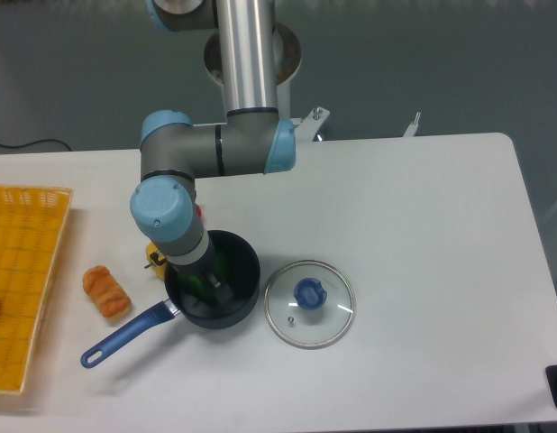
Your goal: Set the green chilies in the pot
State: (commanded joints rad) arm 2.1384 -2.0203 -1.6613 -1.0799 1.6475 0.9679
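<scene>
The big grey robot arm with light blue joints [215, 149] comes down from the top middle of the frame. It bends to the left, then turns down at a round blue elbow. Its wrist points straight down into the small round dark pot with a long blue handle [184, 311], which sits a little left of the middle, low in the frame. The gripper [206, 281] is inside the pot, and only a small bit of it shows under the wrist. I cannot tell if the gripper is apart or pressed together, because the wrist hides most of it.

There is no writing or label that I can read.

The shiny bright green toy pepper [221, 265] is inside the pot, right next to the gripper. Only small green bits of it show against the dark inside, so its shape is hard to see. I cannot tell if the gripper touches it.

The round glass lid with a blue knob [309, 303] lies flat on the white tabletop [414, 234], just to the right of the pot. A small yellow thing [154, 256] peeks out from behind the arm, just left of the pot. An orange toy bread [106, 291] lies farther left. A yellow basket [22, 280] sits at the left edge of the frame.
</scene>
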